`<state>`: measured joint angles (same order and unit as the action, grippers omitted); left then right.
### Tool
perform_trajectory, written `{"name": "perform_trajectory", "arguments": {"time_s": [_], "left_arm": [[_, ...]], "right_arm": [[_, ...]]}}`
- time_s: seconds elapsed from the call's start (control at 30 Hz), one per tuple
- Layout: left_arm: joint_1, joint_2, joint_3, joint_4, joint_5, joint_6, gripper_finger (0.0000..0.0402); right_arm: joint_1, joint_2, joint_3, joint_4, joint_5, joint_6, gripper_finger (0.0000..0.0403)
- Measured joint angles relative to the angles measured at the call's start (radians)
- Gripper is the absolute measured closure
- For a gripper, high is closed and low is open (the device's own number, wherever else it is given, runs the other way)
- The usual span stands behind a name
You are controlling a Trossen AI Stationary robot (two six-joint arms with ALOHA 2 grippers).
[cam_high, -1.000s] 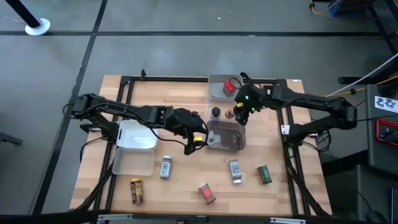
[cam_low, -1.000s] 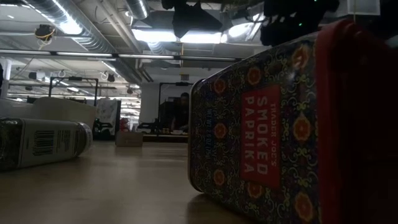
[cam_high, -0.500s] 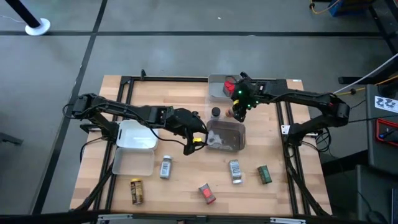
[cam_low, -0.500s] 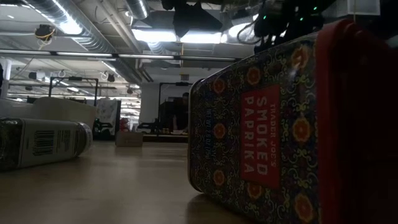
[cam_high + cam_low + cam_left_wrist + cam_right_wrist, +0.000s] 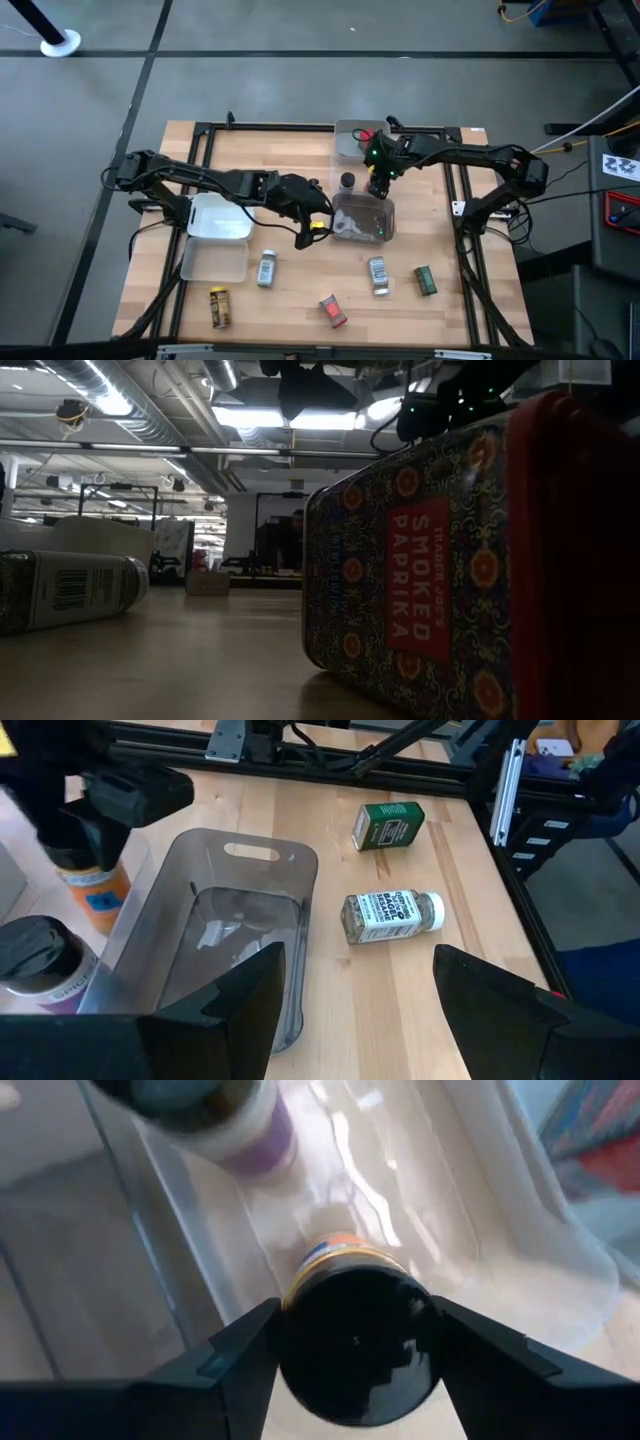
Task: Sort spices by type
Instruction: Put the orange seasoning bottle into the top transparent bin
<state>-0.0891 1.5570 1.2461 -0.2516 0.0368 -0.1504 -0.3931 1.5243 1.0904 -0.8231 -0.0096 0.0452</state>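
Observation:
The orange-brown jar (image 5: 92,892) with a black lid (image 5: 358,1342) stands upright in a clear tray just beyond the far end of the near clear tray (image 5: 362,232). My right gripper (image 5: 378,180) is open and hangs over it, one finger on each side of the lid. A dark-lidded, purple-labelled jar (image 5: 347,181) stands beside it. My left gripper (image 5: 360,1010) is open at the clear tray's left side and holds nothing. A red box (image 5: 368,137) lies in the far clear tray. Silver-grey jars (image 5: 267,268) (image 5: 378,275), a green tin (image 5: 426,281), a red box (image 5: 333,310) and a yellow jar (image 5: 219,307) lie along the near side. My right gripper comes from above, pointing down, with the jar's black lid (image 5: 300,1330) filling the gap between its fingers (image 5: 230,1370). I cannot tell whether the fingers touch it. The jar stands upright in the tray.
Two white trays (image 5: 220,218) (image 5: 213,262) sit at the table's left. In the low view a smoked paprika tin (image 5: 420,560) fills the near right and a silver jar (image 5: 60,590) lies at the left. Bare wood shows between the near clear tray and the near row.
My right gripper has moved toward the table's left and come over the orange-brown jar, which now shows between its fingers instead of beside them.

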Motion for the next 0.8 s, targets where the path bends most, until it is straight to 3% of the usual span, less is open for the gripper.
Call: {"name": "perform_trajectory", "arguments": {"time_s": [0.33, 0.8], "left_arm": [[0.0, 0.0, 0.0, 0.0, -0.03, -0.018, 0.0162], [0.012, -0.004, 0.0, -0.001, -0.04, -0.049, 0.0162]], "right_arm": [[0.0, 0.001, 0.009, 0.003, 0.05, 0.025, 0.0119], [0.0, 0.001, 0.064, -0.089, 0.017, 0.002, 0.0118]]}}
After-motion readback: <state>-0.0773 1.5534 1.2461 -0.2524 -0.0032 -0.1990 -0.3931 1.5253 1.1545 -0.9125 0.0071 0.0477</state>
